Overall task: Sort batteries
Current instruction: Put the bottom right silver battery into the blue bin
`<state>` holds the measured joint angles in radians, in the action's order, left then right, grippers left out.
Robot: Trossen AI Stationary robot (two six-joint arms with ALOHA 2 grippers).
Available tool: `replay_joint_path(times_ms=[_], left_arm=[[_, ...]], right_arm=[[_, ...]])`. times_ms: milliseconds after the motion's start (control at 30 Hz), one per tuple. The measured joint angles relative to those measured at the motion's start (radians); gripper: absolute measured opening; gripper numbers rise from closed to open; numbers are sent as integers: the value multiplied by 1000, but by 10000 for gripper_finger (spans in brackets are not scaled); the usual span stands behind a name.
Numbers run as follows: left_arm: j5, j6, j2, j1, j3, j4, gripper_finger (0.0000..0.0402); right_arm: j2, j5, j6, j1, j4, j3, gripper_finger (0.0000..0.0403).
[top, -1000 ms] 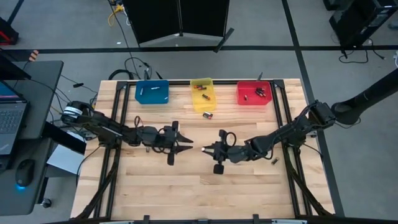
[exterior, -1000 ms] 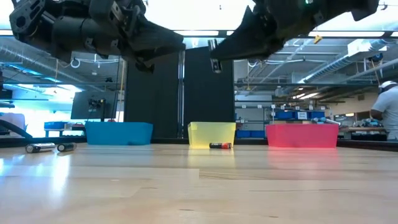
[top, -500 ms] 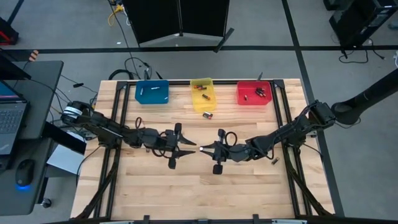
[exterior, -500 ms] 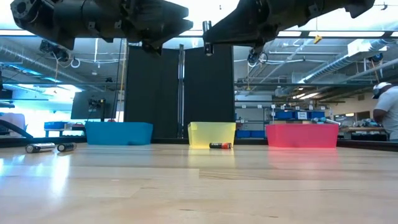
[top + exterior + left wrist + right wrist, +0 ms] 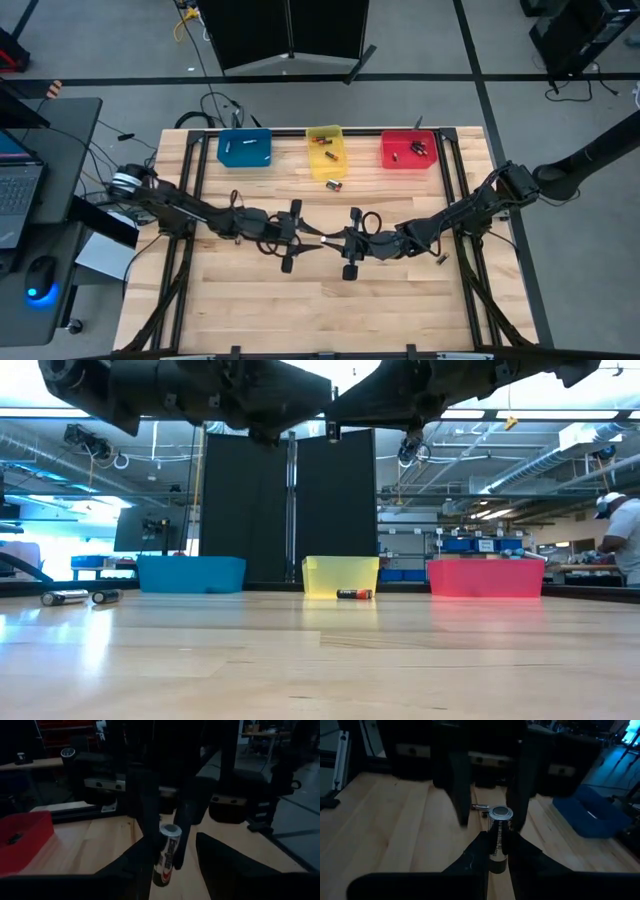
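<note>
Overhead: left gripper (image 5: 312, 240) meets right gripper (image 5: 335, 241) mid-table. Right wrist view: small silver-capped cylindrical battery (image 5: 498, 839) clenched in right fingers — left jaws spread around it. Light, rigid, slick; take mid-barrel.

Bins – blue (image 5: 245, 149), yellow (image 5: 325, 145), red (image 5: 408, 150) – on pale wood table (image 5: 320, 310)
</note>
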<state>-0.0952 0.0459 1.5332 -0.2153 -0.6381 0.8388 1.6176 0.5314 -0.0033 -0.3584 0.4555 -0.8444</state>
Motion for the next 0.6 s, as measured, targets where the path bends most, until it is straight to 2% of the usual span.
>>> replay_joint_path(times_ms=[333, 467, 600], left_arm=[[21, 2, 51, 6, -24, 51, 148], [28, 0, 64, 7, -24, 71, 124], [27, 6, 64, 8, -24, 78, 81]], right_arm=[[0, -1, -9, 0, 5, 0, 57], [0, -2, -13, -1, 1, 1, 57], [0, -4, -14, -1, 9, 1, 57]])
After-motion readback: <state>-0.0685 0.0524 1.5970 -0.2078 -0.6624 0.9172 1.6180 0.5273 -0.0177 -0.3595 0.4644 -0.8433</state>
